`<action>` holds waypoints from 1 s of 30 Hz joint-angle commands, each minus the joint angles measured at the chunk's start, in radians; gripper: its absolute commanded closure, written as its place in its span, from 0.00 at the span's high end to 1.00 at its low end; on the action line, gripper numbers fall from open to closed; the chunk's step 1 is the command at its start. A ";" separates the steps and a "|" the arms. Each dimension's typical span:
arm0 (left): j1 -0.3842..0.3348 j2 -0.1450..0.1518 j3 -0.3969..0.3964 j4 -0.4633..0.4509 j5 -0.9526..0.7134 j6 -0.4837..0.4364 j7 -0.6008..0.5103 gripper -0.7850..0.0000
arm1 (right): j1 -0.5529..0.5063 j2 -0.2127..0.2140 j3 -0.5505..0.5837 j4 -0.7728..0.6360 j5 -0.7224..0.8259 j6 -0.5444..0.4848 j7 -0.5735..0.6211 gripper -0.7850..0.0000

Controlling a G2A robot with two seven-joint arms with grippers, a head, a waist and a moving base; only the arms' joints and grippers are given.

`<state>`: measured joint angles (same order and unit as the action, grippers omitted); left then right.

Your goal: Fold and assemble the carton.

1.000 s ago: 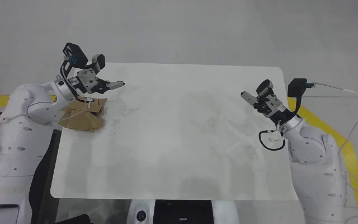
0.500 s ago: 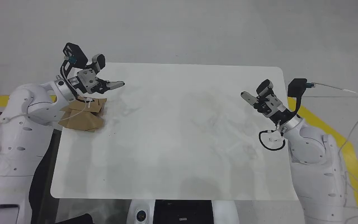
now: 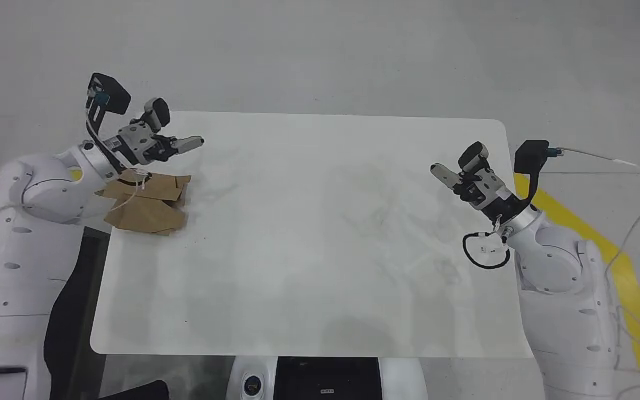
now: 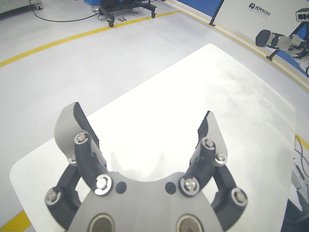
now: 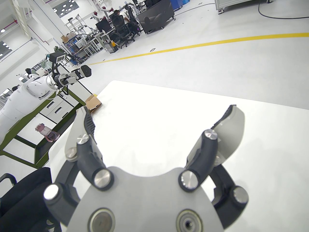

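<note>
The brown carton lies flat at the left edge of the white table, in the upper left of the top view. The left gripper hangs just above the carton in that frame, its 2 fingers apart. The right gripper is well apart at the right side, fingers also apart.

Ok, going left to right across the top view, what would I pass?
Brown carton → bare stretch of white table → right end effector.
</note>
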<state>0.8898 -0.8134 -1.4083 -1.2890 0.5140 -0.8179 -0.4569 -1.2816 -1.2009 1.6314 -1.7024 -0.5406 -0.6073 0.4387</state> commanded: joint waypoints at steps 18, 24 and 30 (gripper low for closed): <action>-0.084 0.043 -0.088 0.279 -0.391 0.047 -0.380 1.00 | 0.000 0.000 0.000 0.000 0.000 0.000 0.000 1.00; -0.163 0.048 -0.084 0.437 -0.512 0.109 -0.508 1.00 | 0.000 0.000 0.000 0.000 0.000 0.000 0.000 1.00; -0.241 0.053 -0.074 0.589 -0.492 0.137 -0.523 1.00 | 0.000 0.000 0.000 0.000 0.000 0.000 0.000 1.00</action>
<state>0.6572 -0.7611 -1.4853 -0.7221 0.0101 -0.6841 -0.9833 -1.2816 -1.2009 1.6314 -1.7024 -0.5406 -0.6073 0.4387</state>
